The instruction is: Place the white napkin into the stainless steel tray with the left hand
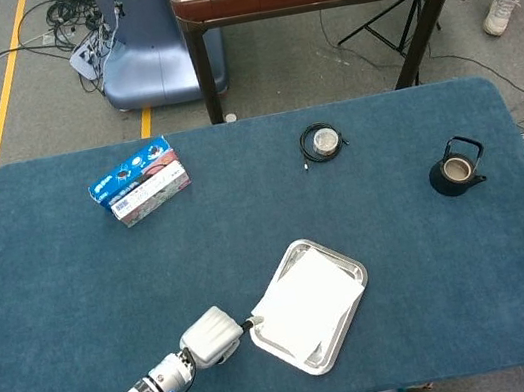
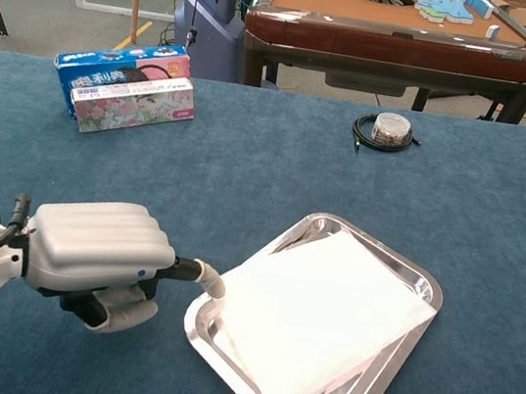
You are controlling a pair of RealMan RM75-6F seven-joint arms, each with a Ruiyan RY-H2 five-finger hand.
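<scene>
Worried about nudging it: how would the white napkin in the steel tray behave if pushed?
The white napkin looks thin and probably floppy: its corner overhangs the stainless steel tray rim. A push from the left hand would likely crumple or slide it.

Text check: I find printing only on the blue and floral tissue packs (image 2: pixel 124 85), lying at about 10 o'clock on the table in the chest view. The blue pack's top face carries large white characters, and a small white label sits on the floral pack, but I cannot read either at this size. In the head view the same packs show only blurred graphics. The tiles on the far brown table (image 2: pixel 398 24) at 12 o'clock bear marks too small to read.
</scene>
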